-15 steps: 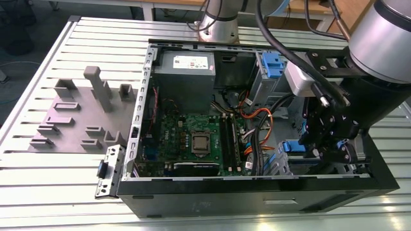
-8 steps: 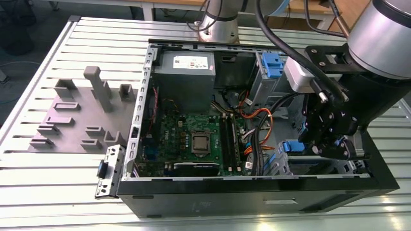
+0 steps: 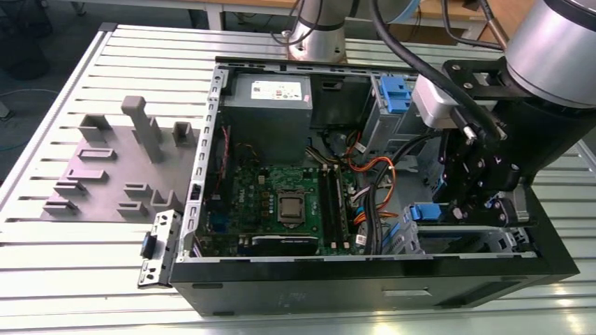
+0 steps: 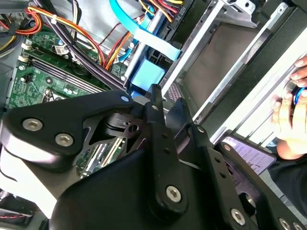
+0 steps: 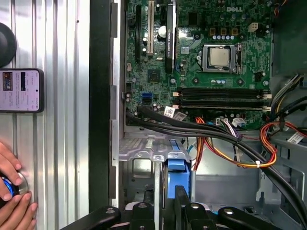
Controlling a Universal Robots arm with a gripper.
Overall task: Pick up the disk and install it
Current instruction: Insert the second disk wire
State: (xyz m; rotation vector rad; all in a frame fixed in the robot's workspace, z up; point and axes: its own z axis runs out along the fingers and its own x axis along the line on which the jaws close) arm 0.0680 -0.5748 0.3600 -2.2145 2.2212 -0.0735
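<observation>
The disk (image 3: 426, 211), seen by its blue bracket edge (image 5: 176, 168), stands on edge in the drive bay at the front corner of the open computer case (image 3: 373, 269). The end effector (image 3: 479, 209) reaches straight down over it, fingers pressed against the blue bracket in both wrist views. A white sticker marks the grey power supply (image 3: 272, 105); a person's hand (image 5: 12, 201) rests on the slatted tabletop (image 3: 75, 258) beside a phone (image 5: 21, 90).

We see the open computer case (image 3: 373, 174) from above and afar in the exterior view; both wrist views look close onto its motherboard (image 5: 216, 62).
</observation>
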